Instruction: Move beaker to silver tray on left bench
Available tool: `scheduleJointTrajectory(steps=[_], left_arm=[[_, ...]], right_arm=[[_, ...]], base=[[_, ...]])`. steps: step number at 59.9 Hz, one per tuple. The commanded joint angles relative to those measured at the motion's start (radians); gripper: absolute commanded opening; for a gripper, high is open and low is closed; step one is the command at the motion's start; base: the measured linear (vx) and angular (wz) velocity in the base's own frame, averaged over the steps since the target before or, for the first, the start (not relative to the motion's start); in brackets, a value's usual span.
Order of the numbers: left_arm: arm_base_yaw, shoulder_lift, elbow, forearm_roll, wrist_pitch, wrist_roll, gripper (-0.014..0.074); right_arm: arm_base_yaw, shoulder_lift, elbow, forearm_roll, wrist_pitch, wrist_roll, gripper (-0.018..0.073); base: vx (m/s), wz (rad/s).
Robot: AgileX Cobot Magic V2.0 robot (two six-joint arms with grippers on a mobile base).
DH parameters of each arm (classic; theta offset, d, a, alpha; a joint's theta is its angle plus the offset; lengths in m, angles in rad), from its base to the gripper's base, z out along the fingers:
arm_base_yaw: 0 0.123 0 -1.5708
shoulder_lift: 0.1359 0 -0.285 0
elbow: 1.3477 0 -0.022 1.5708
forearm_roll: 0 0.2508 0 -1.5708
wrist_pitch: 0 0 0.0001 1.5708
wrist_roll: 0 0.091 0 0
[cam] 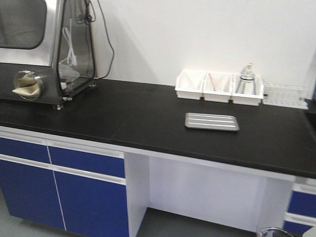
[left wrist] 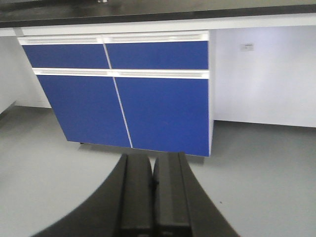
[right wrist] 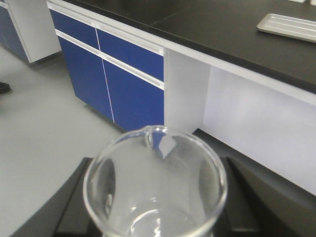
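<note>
Two arms, both low in front of the bench. Right fingers [right wrist: 252, 202] hold the beaker [right wrist: 155, 173]: one dark finger at its 3 o'clock, the other at 9. Glass is upright, pour spout at 12. Beaker hangs over the grey floor [right wrist: 39, 123] in front of the blue cabinets [right wrist: 131, 96], well short of the tabletop [right wrist: 207, 24]. From the beaker, the silver tray [right wrist: 289, 25] is at 1 o'clock on the tabletop, cut off by the frame edge in the rt wrist cam.

Left fingers [left wrist: 136, 197] are pressed flat together, aimed at 12 toward the cabinet doors. Tabletop edge runs along the top of that view.

Front cam: silver tray lies flat on the black tabletop, ridges lengthwise, a bit right of frame centre. 3 white bins [cam: 218, 87] sit in a row at the tray's 12 o'clock by the wall, apart from it. Rightmost bin has a glass flask [cam: 247, 78] in it. Clear tube rack [cam: 284, 95] is at the tray's 2 o'clock. Steel-framed chamber [cam: 44, 49] w/ round port is at the tray's 10 o'clock, well apart, at the far left end.
</note>
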Motion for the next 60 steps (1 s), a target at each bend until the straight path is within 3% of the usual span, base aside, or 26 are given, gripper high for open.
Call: scheduleJointTrajectory(steps=[1,22,60], left_arm=[[-0.006,-0.008,0.020,-0.003,-0.075,-0.002,0.0001],[-0.006,-0.008,0.020,-0.003,-0.075,-0.002,0.0001],[-0.006,-0.008,0.020,-0.003,-0.075,-0.002,0.0001]], right_arm=[[0.000,-0.007,-0.032,-0.006,-0.078,-0.004,-0.0011],[0.000,-0.007,-0.032,-0.006,-0.077,-0.004,-0.0011],[0.000,-0.007,-0.032,-0.006,-0.078,-0.004,-0.0011]], base=[[0.40,0.30],[0.46,0.04],[0.45,-0.28]])
